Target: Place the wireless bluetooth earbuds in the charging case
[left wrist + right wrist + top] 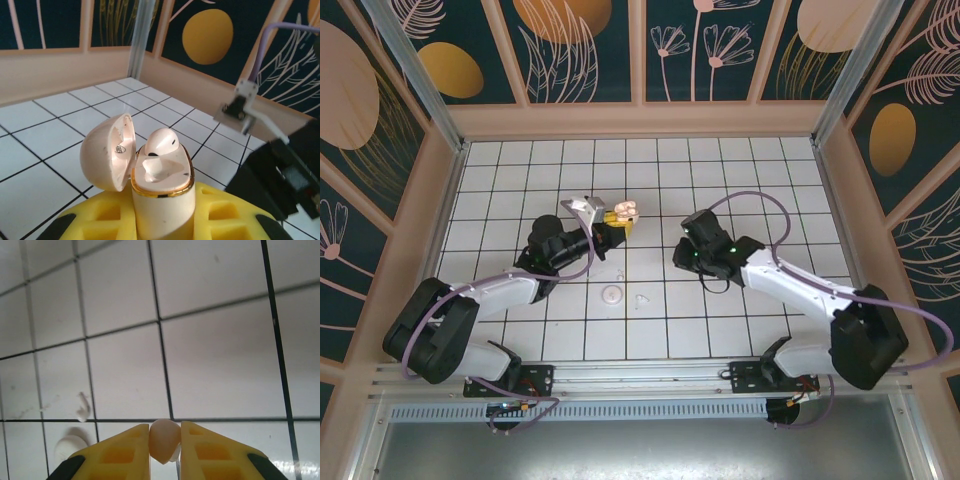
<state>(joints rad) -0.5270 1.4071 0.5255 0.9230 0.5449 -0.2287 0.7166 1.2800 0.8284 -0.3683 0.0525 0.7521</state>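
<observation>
My left gripper [618, 222] holds the charging case [162, 192] upright between its yellow fingers [220, 215], well above the tiles. The case's lid [107, 150] hangs open to the left. One earbud [161, 141] sits in the far socket and the near socket [159, 169] is empty. In the top view the case [625, 211] shows at the left arm's tip. My right gripper [165, 434] is shut on the other earbud [164, 439], pinched between its yellow fingertips low over the tiles. From above, the right gripper [692, 255] lies to the right of the case, about two tiles away.
A flat white round disc [611, 294] lies on the tiles between the arms, with a small clear scrap [640, 299] beside it. Both appear in the right wrist view, the disc [67, 447] and the scrap [82, 407]. Beige walls ring the tiled floor [760, 180].
</observation>
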